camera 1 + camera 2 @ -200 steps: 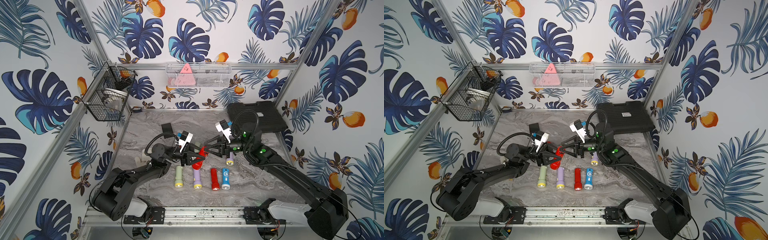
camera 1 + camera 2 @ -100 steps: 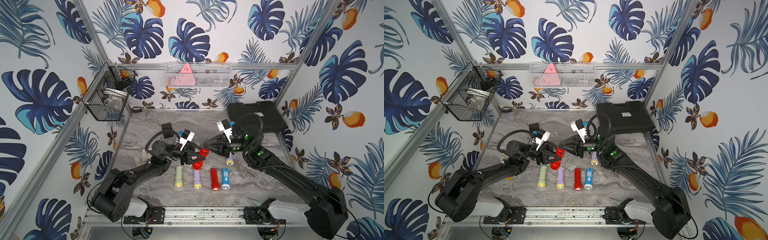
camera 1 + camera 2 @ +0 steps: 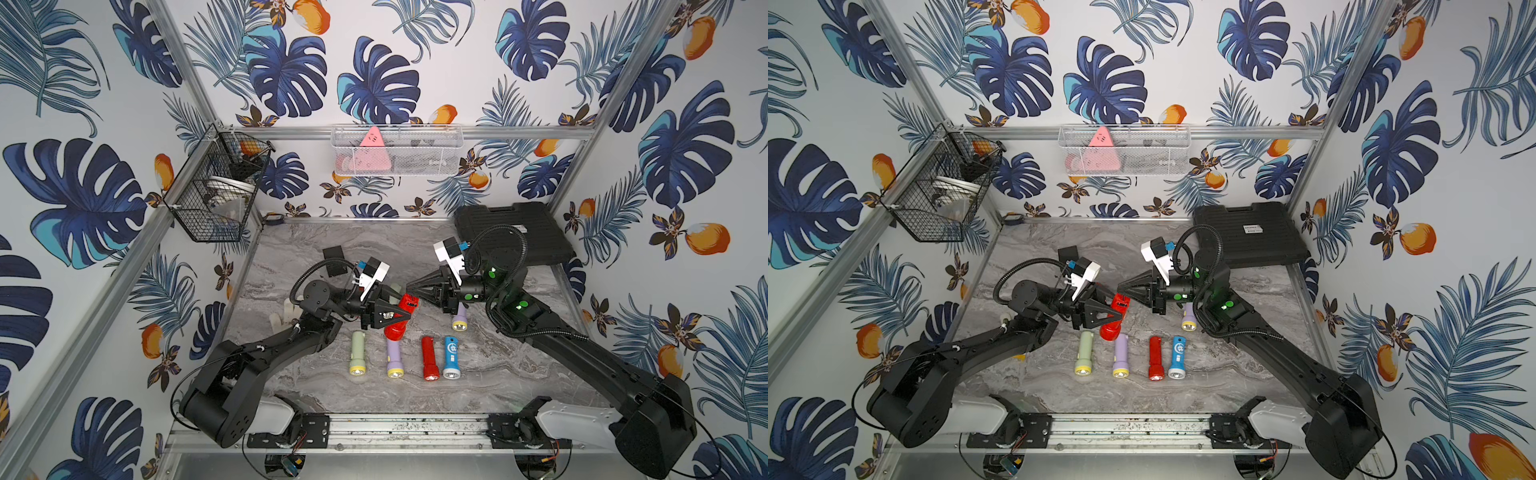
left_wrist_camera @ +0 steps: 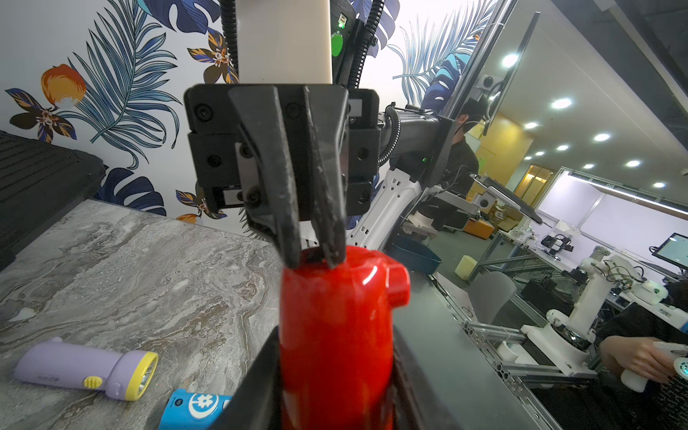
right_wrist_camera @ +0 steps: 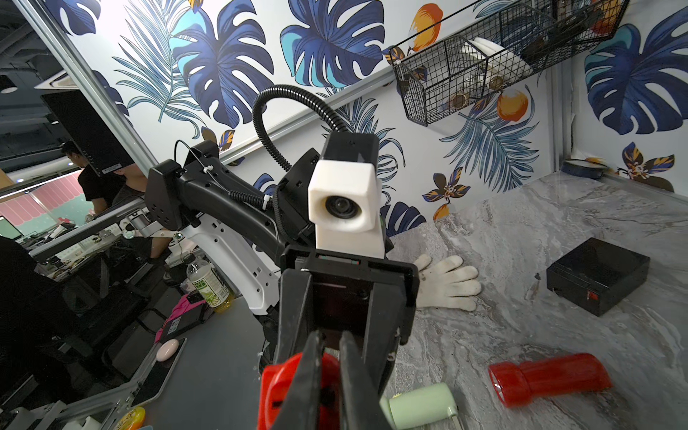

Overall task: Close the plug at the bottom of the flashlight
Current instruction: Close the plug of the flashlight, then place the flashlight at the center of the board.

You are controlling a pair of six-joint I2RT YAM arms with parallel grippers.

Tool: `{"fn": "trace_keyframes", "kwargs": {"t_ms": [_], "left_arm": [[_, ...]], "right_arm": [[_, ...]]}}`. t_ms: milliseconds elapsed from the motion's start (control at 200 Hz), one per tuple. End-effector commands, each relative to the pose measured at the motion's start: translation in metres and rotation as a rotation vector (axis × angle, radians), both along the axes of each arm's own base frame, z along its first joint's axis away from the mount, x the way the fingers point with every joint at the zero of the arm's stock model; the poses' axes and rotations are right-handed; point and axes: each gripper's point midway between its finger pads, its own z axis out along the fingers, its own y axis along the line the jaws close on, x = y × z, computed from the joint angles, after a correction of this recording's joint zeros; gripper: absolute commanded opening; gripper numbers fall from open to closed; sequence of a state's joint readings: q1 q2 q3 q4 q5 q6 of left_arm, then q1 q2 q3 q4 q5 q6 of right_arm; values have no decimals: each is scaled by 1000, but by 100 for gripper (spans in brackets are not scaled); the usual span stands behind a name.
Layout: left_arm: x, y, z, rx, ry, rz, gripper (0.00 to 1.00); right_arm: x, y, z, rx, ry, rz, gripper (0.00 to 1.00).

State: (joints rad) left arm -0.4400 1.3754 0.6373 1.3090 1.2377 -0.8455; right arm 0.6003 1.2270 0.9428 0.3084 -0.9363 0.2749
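- Right tool has narrowed, tips almost together at bottom end of red flashlight.
- Left tool clamped on that flashlight, above table centre.
- Five other flashlights lie on table; six total.

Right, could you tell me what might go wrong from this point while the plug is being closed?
1. The left gripper holds the red flashlight off the table by its body alone, so a push from the right gripper at its bottom end could twist or slide it in that grip.
2. The right gripper's narrow tips sit on a glossy, rounded end and may skid off.
3. If dropped, it would likely hit the purple flashlight in the row just below.
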Motion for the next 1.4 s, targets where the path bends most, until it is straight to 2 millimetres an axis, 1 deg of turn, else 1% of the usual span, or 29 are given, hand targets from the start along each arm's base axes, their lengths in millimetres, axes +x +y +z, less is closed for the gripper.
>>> {"fn": "trace_keyframes", "kwargs": {"t_ms": [0, 130, 225, 245, 290, 305, 385, 520, 610, 630, 771, 886, 976, 1066, 1116, 1186, 1211, 1221, 1236, 1291, 1341, 1396], "left_arm": [[-10, 9, 43, -159, -228, 64, 0], [-9, 8, 40, -152, -218, 62, 0], [-8, 8, 36, -147, -214, 61, 0], [-8, 7, 36, -146, -211, 62, 0], [-7, 7, 33, -142, -206, 62, 0], [-7, 7, 32, -141, -204, 62, 0], [-6, 6, 29, -138, -196, 65, 0], [-4, 6, 23, -129, -180, 66, 0], [-3, 5, 21, -126, -175, 68, 0], [-3, 5, 20, -126, -174, 68, 0], [1, 4, 15, -120, -158, 77, 0], [10, 3, 12, -124, -128, 104, 0], [24, 1, 7, -125, -77, 154, 0], [44, -2, -2, -109, -3, 230, 0], [55, -4, -9, -81, 47, 268, 0], [67, -13, -24, -6, 129, 299, 0], [70, -16, -30, 22, 147, 309, 0], [72, -18, -32, 33, 154, 316, 0], [72, -20, -34, 49, 159, 320, 0], [77, -27, -45, 114, 185, 346, 0], [81, -32, -59, 190, 217, 383, 0], [86, -36, -75, 273, 249, 430, 0]], "right_arm": [[5, -5, -55, -179, 175, -56, 12], [14, -9, -51, -204, 147, -120, 12], [23, -15, -46, -211, 123, -180, 14], [24, -16, -45, -213, 119, -192, 17], [31, -21, -42, -216, 110, -243, 31], [33, -22, -41, -215, 107, -255, 33], [41, -30, -36, -205, 82, -333, 49], [60, -48, -28, -201, 59, -498, 55], [73, -62, -29, -208, 60, -611, 65], [75, -64, -29, -209, 61, -632, 66], [87, -81, -40, -245, 74, -750, 75], [98, -100, -55, -291, 99, -878, 80], [106, -122, -68, -333, 120, -1005, 86], [111, -147, -84, -382, 160, -1126, 92], [114, -160, -94, -406, 198, -1170, 92], [116, -176, -107, -414, 273, -1205, 93], [115, -176, -112, -410, 297, -1198, 94], [118, -184, -114, -406, 314, -1217, 94], [119, -189, -115, -398, 332, -1225, 94], [120, -201, -126, -376, 397, -1234, 94], [121, -213, -132, -350, 453, -1252, 95], [121, -226, -139, -329, 504, -1276, 99]]}}
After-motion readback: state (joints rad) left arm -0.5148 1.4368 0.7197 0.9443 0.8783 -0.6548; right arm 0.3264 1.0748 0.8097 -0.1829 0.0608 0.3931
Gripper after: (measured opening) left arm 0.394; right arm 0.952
